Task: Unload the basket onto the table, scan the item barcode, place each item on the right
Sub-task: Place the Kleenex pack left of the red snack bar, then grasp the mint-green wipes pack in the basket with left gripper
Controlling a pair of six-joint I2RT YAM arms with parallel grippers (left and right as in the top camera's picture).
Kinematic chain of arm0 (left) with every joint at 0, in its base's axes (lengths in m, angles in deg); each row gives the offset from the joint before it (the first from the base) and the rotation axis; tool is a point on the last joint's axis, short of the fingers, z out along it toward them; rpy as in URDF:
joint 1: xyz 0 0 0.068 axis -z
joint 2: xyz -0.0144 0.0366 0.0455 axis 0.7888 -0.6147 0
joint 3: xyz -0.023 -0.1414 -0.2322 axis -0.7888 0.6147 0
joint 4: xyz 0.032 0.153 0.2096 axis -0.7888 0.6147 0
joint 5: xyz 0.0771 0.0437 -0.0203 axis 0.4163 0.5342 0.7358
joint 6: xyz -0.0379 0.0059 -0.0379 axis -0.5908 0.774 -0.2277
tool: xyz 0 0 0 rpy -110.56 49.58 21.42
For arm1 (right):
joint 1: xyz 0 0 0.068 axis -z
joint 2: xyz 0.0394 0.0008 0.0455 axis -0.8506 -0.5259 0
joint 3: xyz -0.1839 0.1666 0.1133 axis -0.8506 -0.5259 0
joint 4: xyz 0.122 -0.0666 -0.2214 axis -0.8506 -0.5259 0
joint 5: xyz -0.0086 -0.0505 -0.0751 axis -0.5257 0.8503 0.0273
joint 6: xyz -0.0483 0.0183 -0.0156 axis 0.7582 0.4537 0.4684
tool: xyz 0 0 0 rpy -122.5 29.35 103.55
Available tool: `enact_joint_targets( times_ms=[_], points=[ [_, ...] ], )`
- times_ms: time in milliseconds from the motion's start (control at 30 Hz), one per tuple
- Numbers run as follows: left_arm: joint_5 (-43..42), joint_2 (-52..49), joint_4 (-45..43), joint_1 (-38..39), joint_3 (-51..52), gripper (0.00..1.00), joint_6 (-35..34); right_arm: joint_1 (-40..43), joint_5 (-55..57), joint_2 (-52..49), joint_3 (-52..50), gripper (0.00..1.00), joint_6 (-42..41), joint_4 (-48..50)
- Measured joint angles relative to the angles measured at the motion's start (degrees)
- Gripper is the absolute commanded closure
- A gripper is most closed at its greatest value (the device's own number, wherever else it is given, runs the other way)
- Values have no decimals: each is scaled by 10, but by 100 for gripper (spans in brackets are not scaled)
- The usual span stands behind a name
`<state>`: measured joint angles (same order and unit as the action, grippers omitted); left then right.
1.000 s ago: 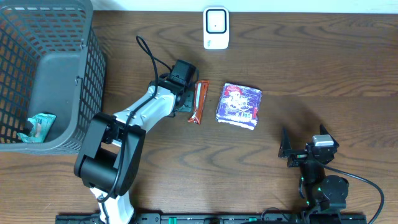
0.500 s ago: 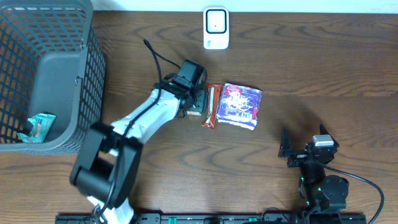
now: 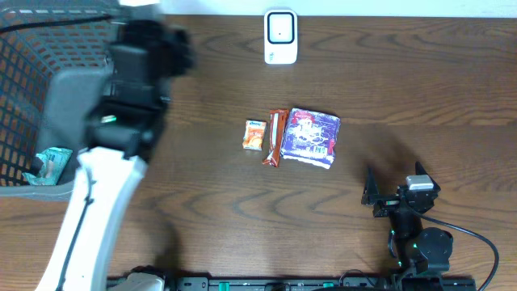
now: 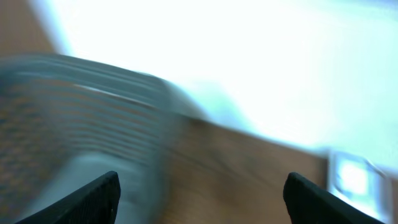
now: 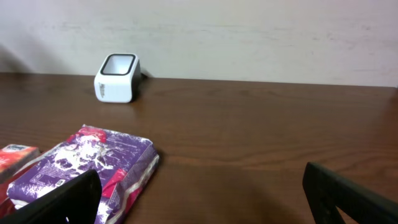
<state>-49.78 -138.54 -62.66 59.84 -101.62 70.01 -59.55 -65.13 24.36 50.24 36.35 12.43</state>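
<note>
Three items lie side by side mid-table: a small orange packet [image 3: 254, 135], a red-brown bar [image 3: 277, 137] and a purple packet [image 3: 311, 137]. The purple packet [image 5: 93, 162] also fills the lower left of the right wrist view. The white barcode scanner [image 3: 280, 36] stands at the far edge, and the right wrist view shows this scanner [image 5: 117, 78] too. My left gripper [image 3: 149, 48] is raised and blurred near the basket. In its own view the left gripper [image 4: 202, 190] is open with nothing in it. My right gripper [image 3: 394, 179] rests open at the front right, and nothing lies between the fingers of the right gripper [image 5: 200, 180].
A grey mesh basket [image 3: 48, 105] stands at the far left with a teal packet [image 3: 50, 166] inside. The left wrist view is smeared; the basket [image 4: 93, 124] and the scanner [image 4: 354, 177] show only as blurs.
The left gripper slid the bar right against the purple packet, opened, left the small orange packet on the table, then swung up and left toward the basket. The right arm stayed still.
</note>
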Motion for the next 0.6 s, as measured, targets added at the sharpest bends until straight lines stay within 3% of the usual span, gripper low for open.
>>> enact_joint_targets(
  times_ms=[267,433,600],
  points=[
    [44,-29,61,-238,-5,15,52,0,0,0,0,1,0,0],
    [49,-98,125,-312,2,16,110,0,0,0,0,1,0,0],
    [50,-141,157,-339,8,17,110,0,0,0,0,1,0,0]
  ],
)
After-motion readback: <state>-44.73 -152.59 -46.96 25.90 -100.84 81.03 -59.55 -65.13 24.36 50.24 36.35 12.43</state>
